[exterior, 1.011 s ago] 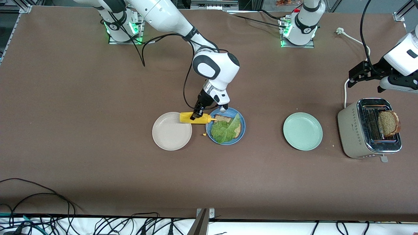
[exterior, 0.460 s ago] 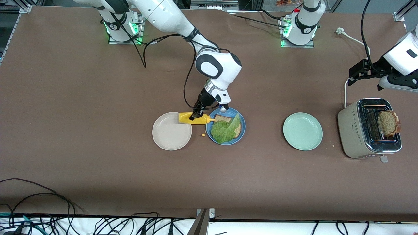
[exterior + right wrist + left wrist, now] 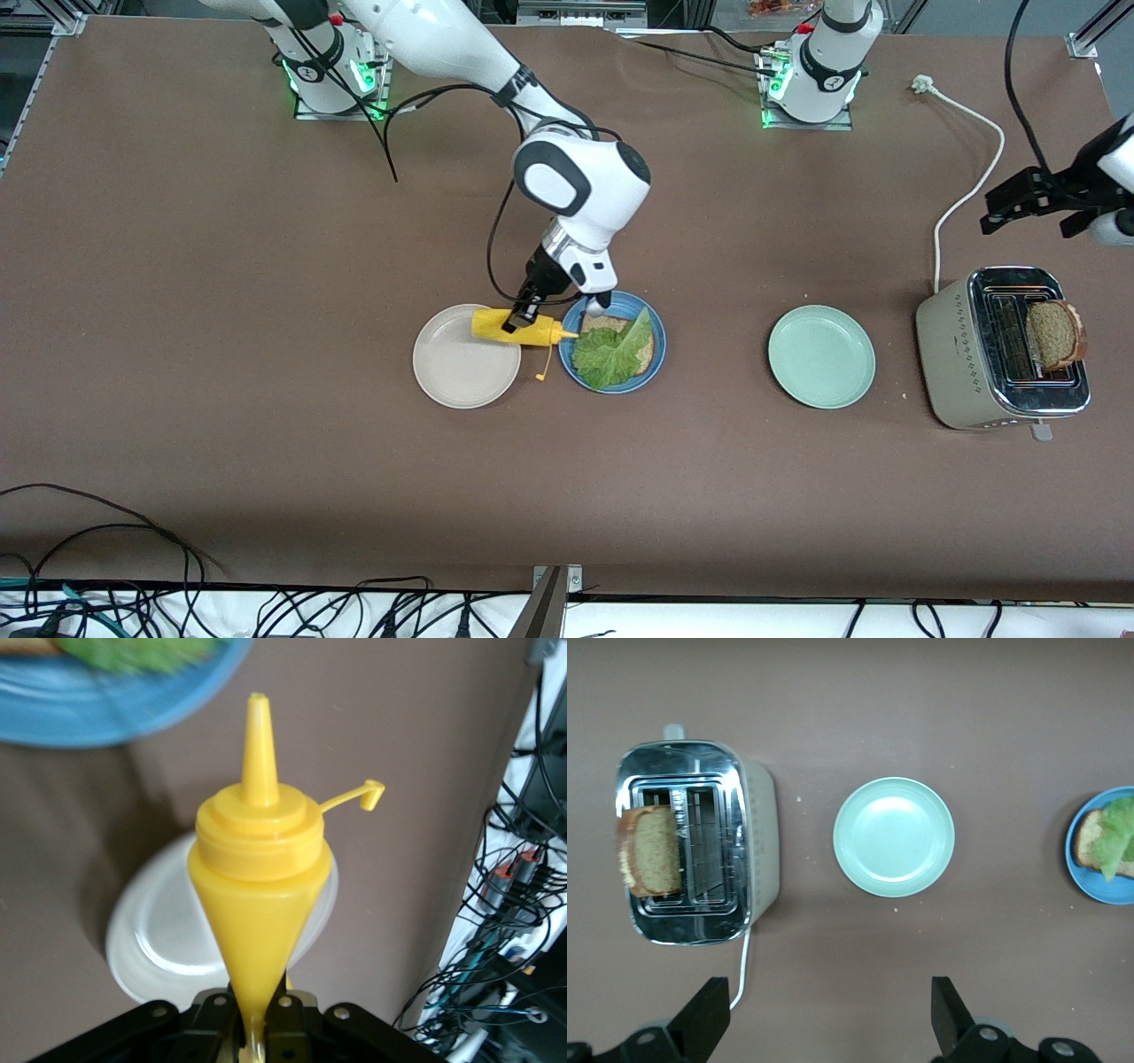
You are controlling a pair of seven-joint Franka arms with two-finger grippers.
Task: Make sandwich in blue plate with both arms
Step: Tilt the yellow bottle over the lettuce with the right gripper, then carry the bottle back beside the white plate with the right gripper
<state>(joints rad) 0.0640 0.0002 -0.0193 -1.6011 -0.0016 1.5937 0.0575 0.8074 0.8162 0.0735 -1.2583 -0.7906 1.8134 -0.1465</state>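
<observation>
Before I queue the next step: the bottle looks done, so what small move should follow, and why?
Probably the right gripper lowers the yellow squeeze bottle onto the bare table, away from the plates, clearing the blue plate for the toaster's bread slice.

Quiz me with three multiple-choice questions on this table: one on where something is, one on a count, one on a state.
1. Where is the second bread slice?
A. in the toaster
B. on the mint plate
C. on the cream plate

2. How many plates are on the table?
A. two
B. three
C. four

3. What is the right gripper doing?
A. hanging open
B. shut on the yellow bottle
C. shut on the lettuce

Answers:
1. A: the slice stands up out of a slot of the toaster.
2. B: cream plate, blue plate, mint plate.
3. B: its fingers clamp the bottle, over the cream plate's rim.
</observation>
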